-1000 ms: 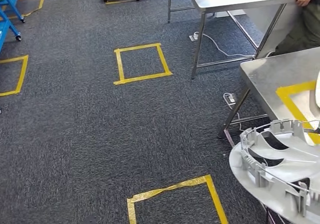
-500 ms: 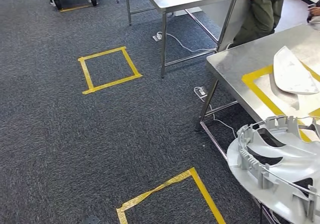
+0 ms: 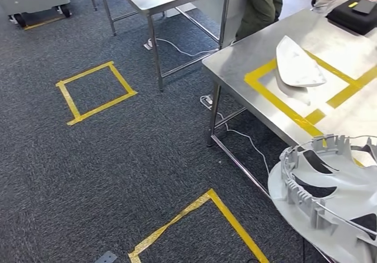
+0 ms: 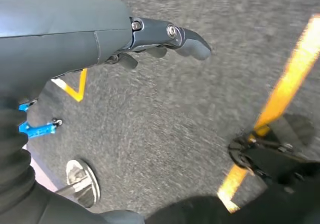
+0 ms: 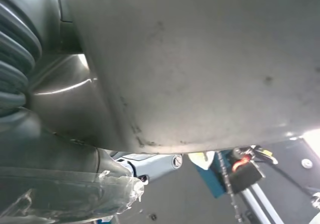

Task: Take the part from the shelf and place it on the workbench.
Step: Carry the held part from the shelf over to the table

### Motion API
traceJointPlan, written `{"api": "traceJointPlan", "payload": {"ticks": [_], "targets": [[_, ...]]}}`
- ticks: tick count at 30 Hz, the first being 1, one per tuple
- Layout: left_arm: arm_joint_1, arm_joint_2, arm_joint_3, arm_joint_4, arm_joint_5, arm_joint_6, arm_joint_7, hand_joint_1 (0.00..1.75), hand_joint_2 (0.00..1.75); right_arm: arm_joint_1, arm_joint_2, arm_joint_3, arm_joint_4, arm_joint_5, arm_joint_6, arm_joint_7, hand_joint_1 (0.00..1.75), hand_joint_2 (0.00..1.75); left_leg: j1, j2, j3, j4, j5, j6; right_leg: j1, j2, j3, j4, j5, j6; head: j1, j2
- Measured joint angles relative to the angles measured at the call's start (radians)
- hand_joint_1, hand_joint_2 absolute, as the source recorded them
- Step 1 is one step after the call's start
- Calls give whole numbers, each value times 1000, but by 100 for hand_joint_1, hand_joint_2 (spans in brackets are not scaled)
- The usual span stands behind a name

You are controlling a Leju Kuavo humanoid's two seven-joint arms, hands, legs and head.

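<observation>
The part [image 3: 331, 198], a round grey plastic cover with ribs and clips standing up around its rim, is carried low on the robot's right side, ribbed face up. Its far edge lies short of the near edge of the workbench [image 3: 240, 63]. In the right wrist view the smooth underside of the part [image 5: 196, 58] sits directly above the right hand [image 5: 94, 184]. The hand supports it from below, with the thumb along the underside; the other fingers are hidden, so the exact grip cannot be told. The left hand [image 4: 158, 38] hangs over the carpet, holds nothing, and its fingers are loosely extended.

On the workbench, yellow tape [image 3: 284, 107] marks out a rectangle. A white curved panel [image 3: 297, 64] lies inside that rectangle. A black case [image 3: 353, 13] rests at the far end. A person [image 3: 258, 4] stands behind the workbench.

Judged risks from this position:
- The part is wide and appears held at one side only. A tilt or a jolt while walking could let it slip off the hand.
- The rim could strike the workbench edge if the approach is too low.
- Setting it down inside the tape could knock the white curved panel.
</observation>
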Motion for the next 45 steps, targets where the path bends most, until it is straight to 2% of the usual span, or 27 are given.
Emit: {"api": "traceJointPlan", "payload": {"ticks": [2, 4, 5, 7, 9, 11, 13, 14, 15, 17, 19, 20, 21, 22, 24, 26, 29, 31, 33, 34, 35, 36, 38, 40, 42, 44, 45], "targets": [[-1, -1, 7, 0, 4, -1, 1, 0, 175, -2, 2, -3, 1, -12, 0, 0, 175, 175, 2, -59, -42, 92, -52, -7, -5, 24, 5, -7, 5, -8, -4, 0], [4, -3, 13, 0, 2, -2, 3, 0, 175, -3, 4, -13, 3, -33, 0, 0, 175, 175, 3, -83, -106, 211, -98, -9, -6, 53, 3, -7, 7, -11, -6, 0], [6, -3, 15, 0, -1, -2, 5, 0, 175, -2, 6, -21, 4, -46, 0, 0, 175, 175, 3, -86, -125, 239, -96, -9, -7, 70, 3, -6, 7, -11, -7, 0], [7, -2, 17, 0, -7, -1, 6, 0, 175, 0, 9, -39, 7, -70, 0, 0, 175, 175, 5, -94, -111, 189, -39, -10, -10, 102, 4, -5, 7, -8, -6, 0], [7, -2, 19, 0, -9, -1, 6, 0, 175, 1, 12, -57, 9, -85, 0, 0, 175, 175, 14, -140, -57, 63, 28, -14, -13, 131, 1, 1, 6, 1, -6, 0], [6, -4, 21, 0, -10, -1, 6, 0, 175, 1, 13, -71, 10, -91, 0, 0, 175, 175, 20, -179, -27, -7, 44, -9, -16, 156, -8, 7, 5, 14, -6, 0], [4, -5, 23, 0, -10, -1, 6, 0, 175, 4, 13, -82, 11, -94, 0, -1, 175, 175, 18, -166, -25, -15, 40, 7, -20, 177, -19, 4, 9, 27, -6, 0], [3, -5, 23, 0, -10, -1, 6, 0, 175, 6, 14, -87, 11, -95, 0, -1, 175, 175, 17, -153, -23, -17, 42, 16, -20, 165, -23, 6, 9, 32, -6, 0], [2, -5, 24, 0, -10, -1, 6, 0, 175, 6, 14, -91, 11, -95, 0, -1, 175, 175, 17, -140, -22, -19, 43, 23, -19, 139, -31, 20, -1, 36, -3, 0], [2, -4, 25, 0, -10, -1, 6, 0, 175, 4, 14, -95, 11, -97, 0, 0, 175, 175, 14, -114, -20, -21, 43, 35, -16, 66, -73, 110, -52, 42, 3, 0], [6, -3, 27, 0, -10, 0, 6, 0, 175, 3, 15, -97, 13, -103, 0, 0, 175, 175, 8, -85, -20, -21, 40, 39, -18, 37, -136, 241, -111, 46, 5, 0], [7, -3, 29, 0, -10, 0, 6, 0, 175, 3, 15, -101, 15, -111, 0, 0, 175, 175, 6, -70, -19, -21, 39, 40, -18, 34, -154, 279, -121, 47, 5, 0], [8, -3, 30, 0, -11, 0, 6, 0, 175, 4, 15, -108, 17, -124, 0, 0, 175, 175, 5, -56, -18, -20, 37, 40, -19, 32, -151, 278, -112, 47, 5, 0], [7, -3, 31, 0, -13, 0, 6, 0, 175, 4, 16, -117, 19, -140, 0, 0, 175, 175, 4, -44, -15, -20, 35, 40, -18, 27, -128, 238, -87, 46, 5, 0], [6, -4, 32, 0, -17, 1, 6, 0, 175, 3, 16, -138, 24, -171, 0, 0, 175, 175, 2, -22, -6, -20, 28, 34, -14, -13, -49, 101, -30, 40, 5, 0], [6, -4, 34, 0, -21, 1, 6, 0, 175, 4, 16, -157, 32, -191, 0, 0, 175, 175, -1, -4, 2, -20, 22, 24, -6, -44, -3, 19, -7, 30, 4, 0], [3, -6, 37, -1, -27, 1, 6, 0, 175, 8, 19, -181, 43, -212, 0, 0, 175, 175, 2, 19, 15, -25, 16, 6, -3, -16, -1, 4, -5, 15, 3, 0], [0, -7, 39, -1, -28, 1, 6, 0, 175, 10, 21, -194, 49, -230, 0, 0, 175, 175, 4, -17, 7, 7, -10, -5, -9, 9, 11, -9, 3, 4, 0, 0], [1, -8, 41, -1, -29, 2, 7, 0, 175, 14, 22, -203, 57, -244, 0, 0, 175, 175, 6, -70, -46, 114, -66, -10, -14, 33, 15, -14, 7, -2, -5, 0], [3, -9, 41, -1, -29, 2, 8, 0, 175, 16, 24, -206, 61, -247, 0, 0, 175, 175, 6, -81, -81, 177, -91, -11, -15, 47, 14, -14, 7, -3, -7, 0], [5, -9, 42, -1, -29, 3, 8, 0, 175, 19, 26, -208, 66, -247, 0, 0, 175, 175, 6, -85, -107, 220, -100, -12, -16, 62, 14, -13, 7, -4, -7, 0], [7, -9, 43, -1, -29, 3, 9, 0, 175, 20, 28, -208, 70, -247, 0, 0, 175, 175, 7, -87, -120, 231, -89, -13, -17, 78, 14, -13, 7, -3, -7, 0], [9, -7, 45, -1, -29, 4, 9, 0, 175, 22, 32, -209, 79, -249, 0, 0, 175, 175, 10, -98, -94, 153, -20, -16, -21, 110, 14, -12, 7, 1, -7, 0], [7, -7, 48, -1, -29, 4, 9, 0, 175, 22, 34, -209, 85, -251, 0, 0, 175, 175, 20, -143, -43, 33, 37, -17, -23, 138, 10, -5, 5, 12, -7, 0], [5, -7, 50, -1, -30, 5, 9, 0, 175, 25, 36, -210, 90, -254, 0, -1, 175, 175, 22, -169, -20, -19, 45, -9, -25, 162, -1, -1, 5, 25, -8, 0], [2, -8, 53, -1, -35, 5, 10, 0, 175, 30, 39, -210, 92, -265, 0, -1, 175, 175, 20, -149, -18, -23, 44, 7, -29, 178, -10, -5, 8, 38, -9, 0], [1, -8, 55, -1, -38, 5, 10, 0, 175, 31, 40, -210, 93, -273, 0, -1, 175, 175, 20, -138, -17, -24, 45, 15, -29, 165, -15, 1, 3, 42, -7, 0]]}}
